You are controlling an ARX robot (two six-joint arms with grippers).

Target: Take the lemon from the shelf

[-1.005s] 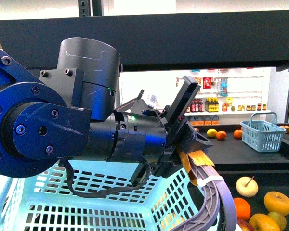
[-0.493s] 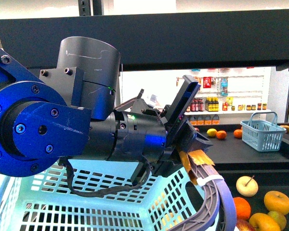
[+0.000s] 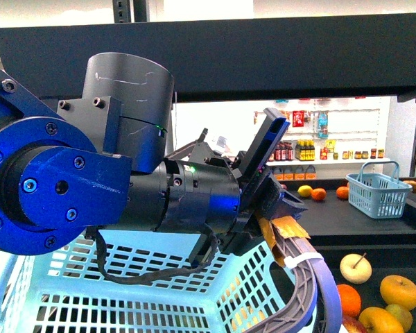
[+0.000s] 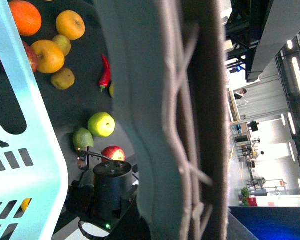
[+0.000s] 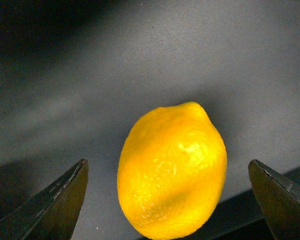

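a black shelf (image 3: 277, 59) with wide dark tiers is shown. on one tier (image 5: 140, 60) a lemon (image 5: 172, 170) is seen lying on its side, close up in the right wrist view. it is centred between the fingers (image 5: 55, 205) of the right claw (image 5: 167, 165), which is spread wide and touches nothing.

the step in hand is judged to be the approach before the grasp. it would be done best if the claw were eased forward until the widest part of the lemon is flanked. the claw should then be closed gently, since the round, waxy peel could be squeezed out or rolled away.

the tier is matt, flat and dark grey, and nothing else is seen beside the lemon. the front view is largely filled by the left arm (image 3: 69, 180), with a pale blue basket (image 3: 125, 291) and its grey handle (image 3: 308, 277) below. the left claw (image 3: 277, 173) is clamped on the handle. apples and oranges (image 3: 399, 291) are scattered on a lower tier. white shelves (image 3: 333, 159) of bottles are seen far behind, in a bright room.
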